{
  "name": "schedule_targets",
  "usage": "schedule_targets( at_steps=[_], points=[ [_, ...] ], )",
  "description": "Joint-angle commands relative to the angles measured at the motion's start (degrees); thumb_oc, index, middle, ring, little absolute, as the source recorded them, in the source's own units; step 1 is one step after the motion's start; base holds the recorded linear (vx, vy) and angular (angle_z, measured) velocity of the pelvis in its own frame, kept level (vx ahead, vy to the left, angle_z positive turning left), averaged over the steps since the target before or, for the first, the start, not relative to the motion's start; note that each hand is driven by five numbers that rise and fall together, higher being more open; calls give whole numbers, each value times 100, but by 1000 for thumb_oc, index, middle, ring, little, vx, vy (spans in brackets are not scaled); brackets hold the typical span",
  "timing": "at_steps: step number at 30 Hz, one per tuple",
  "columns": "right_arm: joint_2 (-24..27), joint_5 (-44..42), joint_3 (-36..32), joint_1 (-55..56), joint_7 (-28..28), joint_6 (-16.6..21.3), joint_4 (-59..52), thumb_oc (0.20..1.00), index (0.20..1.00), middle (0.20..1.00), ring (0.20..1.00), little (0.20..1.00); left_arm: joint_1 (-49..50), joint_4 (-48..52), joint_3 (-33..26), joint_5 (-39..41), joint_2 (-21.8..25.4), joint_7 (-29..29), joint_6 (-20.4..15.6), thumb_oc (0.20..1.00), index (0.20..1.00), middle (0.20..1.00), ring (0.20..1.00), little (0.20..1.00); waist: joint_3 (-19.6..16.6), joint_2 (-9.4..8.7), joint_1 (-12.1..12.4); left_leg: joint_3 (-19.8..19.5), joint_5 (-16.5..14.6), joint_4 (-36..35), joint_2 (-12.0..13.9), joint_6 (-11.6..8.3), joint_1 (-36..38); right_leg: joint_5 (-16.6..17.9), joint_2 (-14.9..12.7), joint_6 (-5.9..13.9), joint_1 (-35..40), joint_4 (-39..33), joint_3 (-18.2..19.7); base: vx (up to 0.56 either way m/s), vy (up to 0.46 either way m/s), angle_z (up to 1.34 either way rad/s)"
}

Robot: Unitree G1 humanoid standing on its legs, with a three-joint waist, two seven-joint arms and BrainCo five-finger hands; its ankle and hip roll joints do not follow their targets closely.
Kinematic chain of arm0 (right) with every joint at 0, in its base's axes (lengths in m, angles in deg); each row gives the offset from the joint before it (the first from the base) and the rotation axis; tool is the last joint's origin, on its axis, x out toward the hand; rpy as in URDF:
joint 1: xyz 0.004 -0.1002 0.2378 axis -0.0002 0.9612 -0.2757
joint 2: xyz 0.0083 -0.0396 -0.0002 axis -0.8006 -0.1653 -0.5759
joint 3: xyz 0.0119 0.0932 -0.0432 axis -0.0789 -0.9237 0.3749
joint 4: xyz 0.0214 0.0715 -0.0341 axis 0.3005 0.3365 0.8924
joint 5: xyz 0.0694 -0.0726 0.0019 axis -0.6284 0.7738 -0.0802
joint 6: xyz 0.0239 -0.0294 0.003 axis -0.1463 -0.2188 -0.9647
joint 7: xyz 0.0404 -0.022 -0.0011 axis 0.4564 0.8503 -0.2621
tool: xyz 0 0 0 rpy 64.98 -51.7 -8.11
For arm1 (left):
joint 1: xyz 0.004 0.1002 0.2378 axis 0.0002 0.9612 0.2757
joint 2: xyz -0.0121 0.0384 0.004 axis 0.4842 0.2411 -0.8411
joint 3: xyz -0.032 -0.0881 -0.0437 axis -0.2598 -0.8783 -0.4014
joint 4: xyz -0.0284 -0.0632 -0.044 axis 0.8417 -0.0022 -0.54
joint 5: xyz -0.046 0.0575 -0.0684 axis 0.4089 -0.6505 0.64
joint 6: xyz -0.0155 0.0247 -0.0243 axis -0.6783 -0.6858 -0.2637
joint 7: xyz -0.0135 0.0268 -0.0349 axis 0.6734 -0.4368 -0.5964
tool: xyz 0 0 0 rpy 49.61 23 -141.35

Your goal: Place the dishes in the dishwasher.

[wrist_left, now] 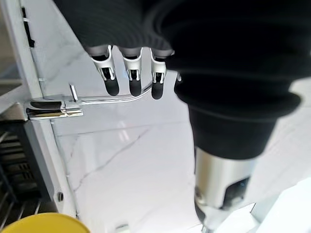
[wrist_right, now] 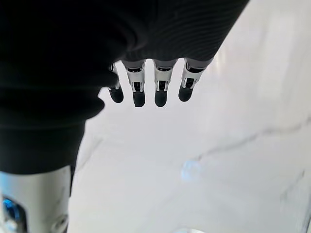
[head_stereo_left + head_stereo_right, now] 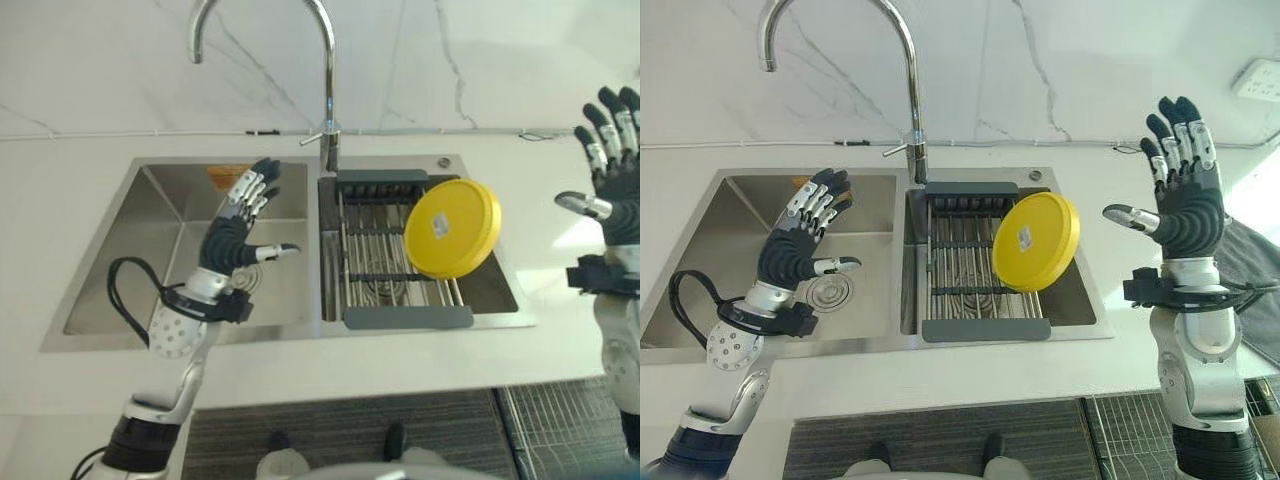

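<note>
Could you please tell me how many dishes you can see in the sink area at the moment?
1: a yellow plate leaning tilted on the drying rack in the right basin. More could be hidden beneath it.

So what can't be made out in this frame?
- Orange object at the back of the steel sink's left basin: partly behind the left hand, too small to identify.
- Round yellow plate on the grey drying rack: its far face is hidden.
- Dishwasher: unseen.
- Right hand: open, empty.
</note>
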Motion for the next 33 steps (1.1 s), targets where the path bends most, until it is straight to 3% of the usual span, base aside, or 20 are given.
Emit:
schedule_targets(
  at_steps=[1, 7, 8, 10, 13, 14, 18, 22, 33],
  points=[
    [144, -158, -327, 14, 157, -7, -265, 1000, 1000, 1000, 1000, 1000, 4, 239, -72, 40, 154, 58, -205, 1000, 1000, 1000, 1000, 1000, -359, -16, -41, 45, -138, -11, 263, -11, -9, -288, -308, 318, 218, 18, -74, 102, -190, 1],
    [106, -376, -165, -21, -159, -358, -293, 1000, 1000, 1000, 1000, 1000, 124, 288, -20, -37, 176, 70, -289, 1000, 1000, 1000, 1000, 1000, -405, 17, -95, 229, -41, -11, 465, -152, 66, -375, -62, 149, 154, 18, -57, 35, -202, -1],
    [190, -738, -46, -176, -194, -517, -139, 1000, 1000, 1000, 1000, 1000, 84, 249, 78, -63, 183, -1, -370, 1000, 1000, 1000, 1000, 1000, -366, 27, -54, 431, 66, 75, 489, -220, 156, -414, 33, 90, 159, 18, -71, 10, -163, -7],
    [243, -978, 20, -239, -238, -749, -36, 1000, 1000, 1000, 1000, 1000, 61, 188, 187, -99, 115, -37, -499, 1000, 1000, 1000, 1000, 1000, -214, -33, 60, 235, -38, 756, 363, -200, -309, -411, 51, 43, 216, 18, 16, -39, -87, -30],
    [147, -1039, 237, -286, -344, -960, 24, 1000, 1000, 1000, 1000, 1000, 61, 168, 202, -171, 59, -79, -582, 1000, 1000, 1000, 1000, 1000, -197, 17, 9, 283, 117, 175, 290, -136, -177, -385, -16, 122, 173, 18, 8, -25, 108, -33],
    [38, -949, 371, -287, -397, -1013, 57, 1000, 1000, 1000, 1000, 1000, 28, 117, 237, -272, 48, -180, -612, 1000, 1000, 1000, 1000, 1000, -202, 48, 24, 28, 76, 3, 182, -99, -97, -350, -55, 164, 173, 18, 46, -8, 167, -6],
    [-37, -1240, 483, -279, -605, -1166, 233, 1000, 1000, 1000, 1000, 1000, -156, -30, 337, -404, 97, -334, -519, 1000, 1000, 1000, 1000, 1000, -337, 54, -62, -53, -69, -11, 135, -48, -13, -317, -147, 201, 233, 18, 36, 23, 139, -23],
    [27, -1177, 463, -284, -382, -1274, 460, 1000, 1000, 1000, 1000, 1000, -374, -163, 424, -434, 153, -362, -449, 1000, 1000, 1000, 1000, 1000, -398, 25, -80, -85, -230, -11, -22, 35, 144, -318, -241, 284, 346, 18, -34, 40, 96, 16],
    [-167, -912, 540, -367, 76, -1346, 964, 1000, 1000, 1000, 1000, 1000, -573, -173, 445, -538, 199, -512, -335, 1000, 1000, 1000, 1000, 1000, -387, 9, -40, -151, -381, -11, -151, 172, 251, -290, -293, 328, 402, 18, -19, -2, 15, 3]
  ],
)
